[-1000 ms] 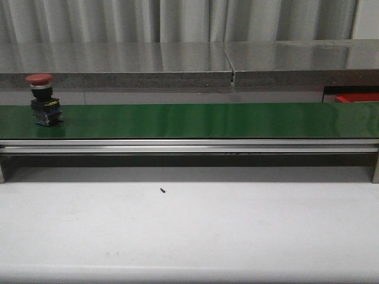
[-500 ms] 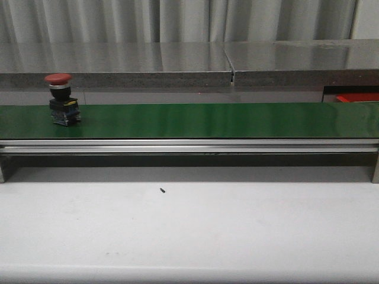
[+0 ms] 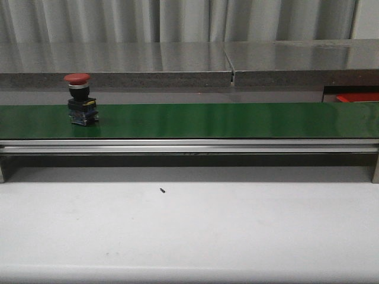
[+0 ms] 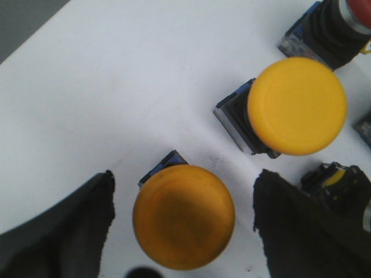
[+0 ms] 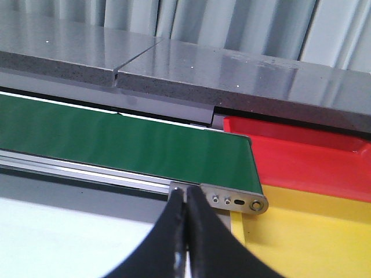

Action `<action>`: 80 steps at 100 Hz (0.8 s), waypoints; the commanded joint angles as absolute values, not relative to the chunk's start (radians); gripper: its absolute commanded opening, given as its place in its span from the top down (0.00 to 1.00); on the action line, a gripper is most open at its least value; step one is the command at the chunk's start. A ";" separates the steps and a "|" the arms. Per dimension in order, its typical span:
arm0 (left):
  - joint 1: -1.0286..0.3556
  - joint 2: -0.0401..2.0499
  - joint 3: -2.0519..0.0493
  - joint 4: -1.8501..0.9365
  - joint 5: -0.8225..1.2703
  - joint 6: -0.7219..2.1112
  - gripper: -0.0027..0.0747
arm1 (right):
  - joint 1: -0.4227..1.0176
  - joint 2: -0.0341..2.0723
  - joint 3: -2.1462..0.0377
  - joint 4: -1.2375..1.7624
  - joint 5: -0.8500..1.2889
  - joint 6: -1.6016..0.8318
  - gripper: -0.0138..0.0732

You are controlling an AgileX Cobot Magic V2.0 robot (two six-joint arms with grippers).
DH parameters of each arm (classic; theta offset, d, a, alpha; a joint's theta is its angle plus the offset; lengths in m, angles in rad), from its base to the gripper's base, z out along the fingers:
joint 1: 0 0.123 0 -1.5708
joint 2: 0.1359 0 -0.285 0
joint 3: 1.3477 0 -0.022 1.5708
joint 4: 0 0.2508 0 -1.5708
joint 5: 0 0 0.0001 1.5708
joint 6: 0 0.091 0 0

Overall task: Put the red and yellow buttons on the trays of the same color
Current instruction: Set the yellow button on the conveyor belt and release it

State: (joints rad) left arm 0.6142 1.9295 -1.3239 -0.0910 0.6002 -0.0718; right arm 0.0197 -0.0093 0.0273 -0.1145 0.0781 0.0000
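A red button (image 3: pixel 77 78) on a black and blue base rides upright on the green belt (image 3: pixel 225 120), at its left part. In the left wrist view my left gripper (image 4: pixel 184 214) is open, its fingers (image 4: pixel 75 226) standing on either side of a yellow button (image 4: pixel 184 216) without touching it. A second yellow button (image 4: pixel 297 105) stands beside it, and a red-capped one (image 4: pixel 359 8) shows at the frame's corner. My right gripper (image 5: pixel 186 200) is shut and empty, near the belt's end. Past that end lie the red tray (image 5: pixel 313 162) and the yellow tray (image 5: pixel 313 231).
A grey stone ledge (image 3: pixel 118 62) runs behind the belt. An aluminium rail (image 3: pixel 189 145) fronts it. A tiny black speck (image 3: pixel 161 190) lies on the white table (image 3: pixel 195 231). Another dark button base (image 4: pixel 339 182) sits close to my left gripper's finger. The red tray's corner (image 3: pixel 358 97) shows at far right.
The red button has travelled to the right along the belt, from near the left edge toward the middle. Nothing else in the front view has moved.
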 commanded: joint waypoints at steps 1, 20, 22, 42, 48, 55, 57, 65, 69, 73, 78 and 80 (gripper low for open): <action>0.610 1.887 -1.349 -0.103 0.553 -0.070 0.47 | 0.022 -0.022 0.027 -0.113 -0.008 0.000 0.98; 0.610 1.887 -1.349 -0.103 0.555 -0.070 0.70 | 0.022 -0.022 0.027 -0.113 -0.008 0.000 0.98; 0.610 1.887 -1.349 -0.103 0.555 -0.070 0.73 | 0.022 -0.022 0.027 -0.113 -0.008 0.000 0.98; 0.610 1.855 -1.349 -0.107 0.603 -0.070 0.89 | 0.022 -0.022 0.027 -0.113 -0.008 0.000 0.98; 0.610 1.825 -1.349 -0.117 0.624 -0.070 0.91 | 0.022 -0.022 0.027 -0.113 -0.008 0.000 0.98; 0.608 1.779 -1.349 -0.133 0.643 -0.070 0.93 | 0.022 -0.022 0.027 -0.113 -0.008 0.000 0.98; 0.605 1.763 -1.349 -0.133 0.648 -0.070 0.93 | 0.022 -0.022 0.027 -0.113 -0.008 0.000 0.98; 0.592 1.700 -1.349 -0.133 0.670 -0.070 0.94 | 0.022 -0.022 0.027 -0.113 -0.008 0.000 0.98; 0.581 1.664 -1.349 -0.133 0.682 -0.068 0.94 | 0.022 -0.022 0.027 -0.113 -0.008 0.000 0.98; 0.570 1.635 -1.349 -0.133 0.690 -0.061 0.94 | 0.022 -0.022 0.027 -0.113 -0.008 0.000 0.98; 0.545 1.590 -1.349 -0.138 0.707 -0.045 0.94 | 0.022 -0.022 0.027 -0.113 -0.008 0.000 0.98; 0.537 1.580 -1.349 -0.140 0.708 -0.040 0.94 | 0.022 -0.022 0.027 -0.113 -0.008 0.000 0.98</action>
